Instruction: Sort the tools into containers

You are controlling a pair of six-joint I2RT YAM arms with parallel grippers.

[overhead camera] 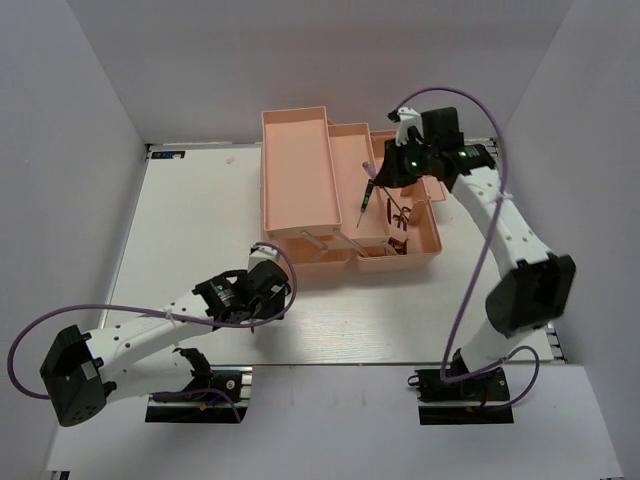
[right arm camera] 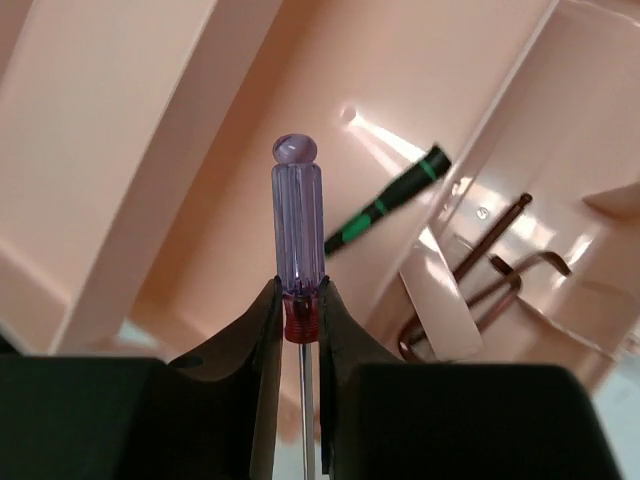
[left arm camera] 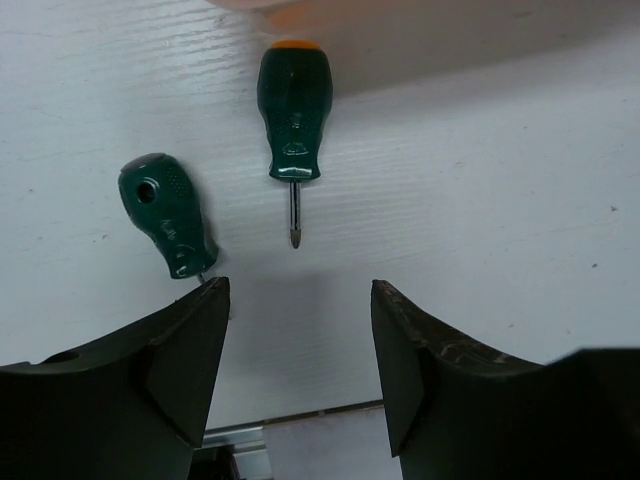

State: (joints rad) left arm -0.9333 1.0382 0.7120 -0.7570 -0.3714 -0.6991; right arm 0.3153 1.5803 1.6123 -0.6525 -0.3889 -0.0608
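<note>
The salmon-pink toolbox (overhead camera: 296, 170) stands open, its trays folded out. My right gripper (right arm camera: 300, 300) is shut on the red collar of the blue-and-red screwdriver (right arm camera: 298, 205) and holds it above a tray, handle pointing away from the wrist; the gripper also shows in the top view (overhead camera: 388, 172). A slim green-handled screwdriver (right arm camera: 390, 200) lies in the tray below. Hex keys (right arm camera: 490, 262) lie in the neighbouring compartment. My left gripper (left arm camera: 300, 290) is open and empty just short of two stubby green screwdrivers (left arm camera: 294, 110) (left arm camera: 168, 215) on the table. In the top view the left gripper (overhead camera: 264, 285) hides them.
The toolbox's front edge (left arm camera: 300, 8) lies just beyond the upper stubby screwdriver. White walls enclose the table on the left, back and right. The table's near edge (left arm camera: 290, 415) shows between my left fingers.
</note>
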